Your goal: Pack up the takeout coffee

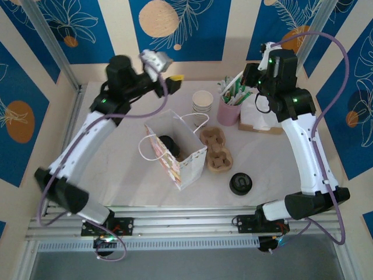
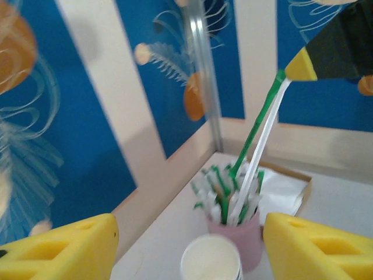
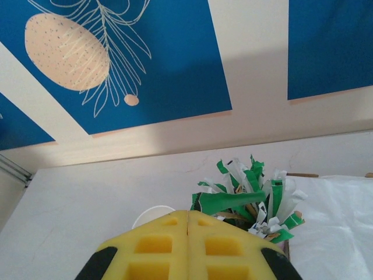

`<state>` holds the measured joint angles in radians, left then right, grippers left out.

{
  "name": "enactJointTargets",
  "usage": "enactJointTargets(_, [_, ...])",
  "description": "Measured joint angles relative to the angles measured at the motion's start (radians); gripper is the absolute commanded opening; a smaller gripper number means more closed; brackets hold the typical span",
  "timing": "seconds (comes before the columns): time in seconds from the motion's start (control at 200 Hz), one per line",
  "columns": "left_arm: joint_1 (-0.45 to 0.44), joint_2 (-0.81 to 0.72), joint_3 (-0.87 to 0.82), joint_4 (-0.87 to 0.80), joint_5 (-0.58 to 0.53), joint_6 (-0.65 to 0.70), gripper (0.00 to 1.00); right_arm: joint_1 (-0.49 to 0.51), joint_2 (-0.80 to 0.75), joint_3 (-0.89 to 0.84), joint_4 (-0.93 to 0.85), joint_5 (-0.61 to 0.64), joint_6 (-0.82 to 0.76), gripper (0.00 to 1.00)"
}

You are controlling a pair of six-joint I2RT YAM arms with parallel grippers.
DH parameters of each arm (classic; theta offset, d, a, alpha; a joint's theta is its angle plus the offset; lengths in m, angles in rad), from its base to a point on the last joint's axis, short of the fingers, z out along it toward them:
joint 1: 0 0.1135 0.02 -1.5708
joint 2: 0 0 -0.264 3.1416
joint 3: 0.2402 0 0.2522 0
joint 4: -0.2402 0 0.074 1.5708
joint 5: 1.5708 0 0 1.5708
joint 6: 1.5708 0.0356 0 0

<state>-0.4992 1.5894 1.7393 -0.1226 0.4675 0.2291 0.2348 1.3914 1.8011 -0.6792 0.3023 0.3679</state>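
Overhead, a white paper bag is standing open near the middle of the pale counter. The takeout coffee is sitting inside it, showing just its round black lid down in the bag's mouth. Just right of the bag, one brown cardboard two-cup carrier is lying flat, and nearer the arms a loose black lid is resting on the counter. Toward the back, a stack of cream cups is standing just beside a pink cup crammed with green-and-white wrapped straws. The left tool is hovering high above the counter behind the bag. Its yellow fingers are spreading wide with nothing between them, and its camera is looking down at the cup stack and pink cup. The right tool is hanging over the pink cup with its yellow pads pressing tightly together. Seen from the left wrist, its tip is pinching the top end of one wrapped straw, which is slanting up out of the bunch.
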Motion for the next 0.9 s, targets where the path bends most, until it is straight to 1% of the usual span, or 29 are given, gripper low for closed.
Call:
enactJointTargets(0.19, [-0.095, 0.309, 0.319, -0.053, 0.074, 0.026, 0.63, -0.012, -0.023, -0.021, 0.007, -0.023, 0.034, 0.0])
enactJointTargets(0.335, [-0.145, 0.444, 0.449, -0.074, 0.152, 0.043, 0.64, -0.015, -0.028, -0.031, 0.01, -0.048, 0.061, 0.0])
enactJointTargets(0.485, [-0.172, 0.505, 0.502, -0.073, 0.214, 0.056, 0.66, -0.015, -0.028, -0.047, 0.019, -0.08, 0.086, 0.0])
enactJointTargets(0.625, [-0.18, 0.534, 0.532, -0.071, 0.226, 0.062, 0.66, -0.015, -0.028, -0.056, 0.028, -0.105, 0.098, 0.0])
enactJointTargets(0.655, [-0.182, 0.539, 0.534, -0.068, 0.226, 0.063, 0.64, -0.015, -0.028, -0.057, 0.03, -0.109, 0.1, 0.0])
enactJointTargets(0.76, [-0.185, 0.556, 0.544, -0.066, 0.209, 0.082, 0.53, -0.015, -0.028, -0.058, 0.037, -0.118, 0.105, 0.0])
enactJointTargets(0.9, [-0.2, 0.588, 0.577, -0.076, 0.163, 0.111, 0.49, -0.015, -0.028, -0.07, 0.042, -0.128, 0.111, 0.0])
